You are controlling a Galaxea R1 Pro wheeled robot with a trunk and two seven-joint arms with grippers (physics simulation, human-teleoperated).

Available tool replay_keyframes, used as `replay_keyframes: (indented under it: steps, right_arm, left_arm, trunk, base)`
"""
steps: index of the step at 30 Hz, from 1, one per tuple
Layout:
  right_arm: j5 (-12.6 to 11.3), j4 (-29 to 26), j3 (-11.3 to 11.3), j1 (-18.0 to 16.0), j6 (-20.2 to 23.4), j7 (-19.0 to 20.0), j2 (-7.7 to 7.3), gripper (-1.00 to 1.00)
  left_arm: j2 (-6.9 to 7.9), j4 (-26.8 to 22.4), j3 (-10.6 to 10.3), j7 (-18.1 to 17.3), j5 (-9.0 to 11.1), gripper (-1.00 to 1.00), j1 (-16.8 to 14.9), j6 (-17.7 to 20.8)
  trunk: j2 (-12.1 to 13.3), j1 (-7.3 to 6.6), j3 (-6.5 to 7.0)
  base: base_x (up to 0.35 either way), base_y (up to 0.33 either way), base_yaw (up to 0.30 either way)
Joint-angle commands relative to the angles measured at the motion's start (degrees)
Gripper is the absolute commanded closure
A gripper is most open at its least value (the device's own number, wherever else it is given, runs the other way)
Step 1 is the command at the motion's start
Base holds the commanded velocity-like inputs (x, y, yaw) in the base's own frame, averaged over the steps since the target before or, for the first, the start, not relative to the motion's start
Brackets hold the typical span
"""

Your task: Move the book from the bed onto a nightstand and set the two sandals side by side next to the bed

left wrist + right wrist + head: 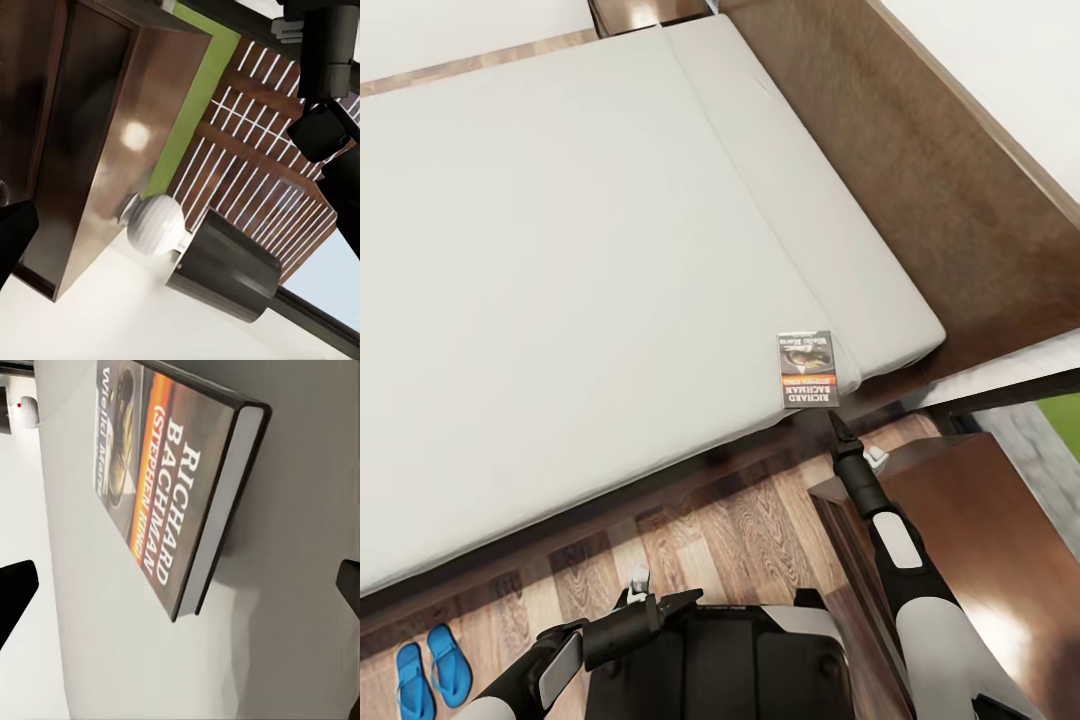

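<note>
Book lies flat on the bed, right hand spread wide before it, untouching.

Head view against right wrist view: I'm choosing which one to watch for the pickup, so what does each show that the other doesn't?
Head view alone: the two blue sandals on the wood floor, the nightstand beside the bed, and the right hand reaching toward the mattress corner, just short of the book.

Right wrist view alone: the book's white page edge and the smaller cover line "(Stephen King)", with one dark fingertip at each side, spread apart.

Both: the book lying flat on the off-white mattress.
</note>
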Motion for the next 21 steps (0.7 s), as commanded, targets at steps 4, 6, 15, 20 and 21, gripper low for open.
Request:
replay_keyframes:
  steps: [4,6,15,20,21]
  right_arm:
    - [-0.38,0.0,-0.24,-0.03,0.59,0.17,0.05,-1.0]
    - [-0.38,0.0,-0.24,-0.03,0.59,0.16,0.06,-1.0]
    - [-0.38,0.0,-0.24,-0.03,0.65,0.13,0.04,-1.0]
    - [-0.38,0.0,-0.26,-0.03,0.65,0.15,0.04,-1.0]
    - [-0.38,0.0,-0.28,-0.03,0.65,0.17,0.05,-1.0]
  left_arm:
    - [0.06,-0.02,-0.37,-0.06,0.54,-1.0,-0.01,0.6]
    - [0.06,-0.02,-0.35,-0.06,0.54,-1.0,-0.01,0.6]
    - [0.06,-0.02,-0.31,-0.06,0.54,-1.0,-0.01,0.6]
    - [0.06,-0.01,-0.34,-0.06,0.54,-1.0,-0.01,0.6]
    - [0.06,0.0,-0.35,-0.06,0.54,-1.0,-0.01,0.6]
  trunk:
    - [-1.65,0.89,-0.75]
    - [-2.45,1.33,-1.11]
    - [-6.06,3.31,-2.72]
    - [-8.06,4.41,-3.62]
    - [-8.47,4.63,-3.8]
  base:
    - [0.0,0.0,0.0]
    - [0.0,0.0,0.0]
    - [0.0,0.0,0.0]
    - [0.0,0.0,0.0]
    - [0.0,0.0,0.0]
